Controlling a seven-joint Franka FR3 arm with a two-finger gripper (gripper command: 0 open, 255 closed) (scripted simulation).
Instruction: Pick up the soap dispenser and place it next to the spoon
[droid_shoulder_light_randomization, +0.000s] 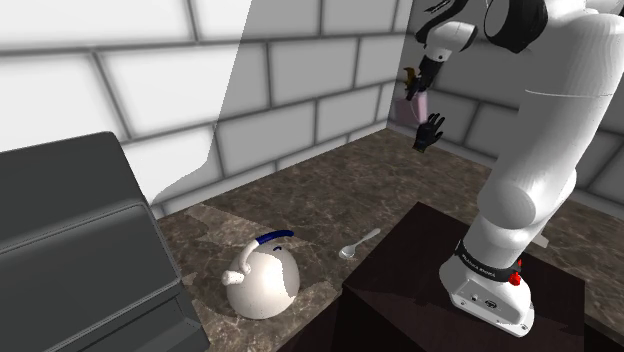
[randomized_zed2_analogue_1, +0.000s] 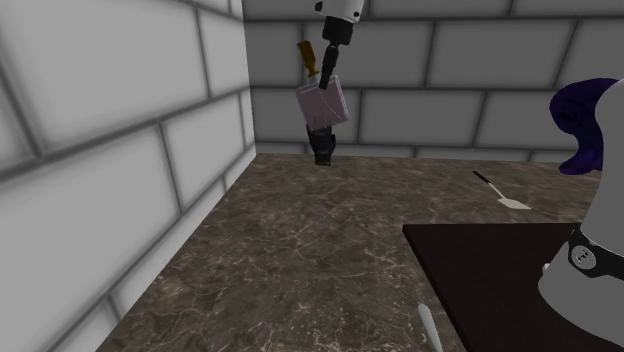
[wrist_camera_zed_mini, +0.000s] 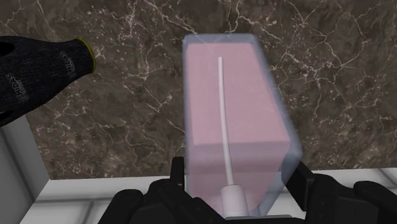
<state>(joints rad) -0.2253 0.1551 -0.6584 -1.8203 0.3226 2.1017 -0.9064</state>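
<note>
Dispenser (wrist_camera_zed_mini: 232, 121), clear with pink soap inside, hangs in the air near the corner of the walls. The tool (wrist_camera_zed_mini: 239, 172) grips its pump end between both fingers. Beneath is the brown marbled counter (wrist_camera_zed_mini: 127, 114), and a black glove (wrist_camera_zed_mini: 38, 70) hangs in the air off to one side. The spoon (droid_shoulder_light_randomization: 358, 244) lies well apart, just beside the dark stand (droid_shoulder_light_randomization: 400, 270).

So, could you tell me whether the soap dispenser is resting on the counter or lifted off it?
Lifted: the soap dispenser hangs clamped in the jaws, clear above the counter.
</note>
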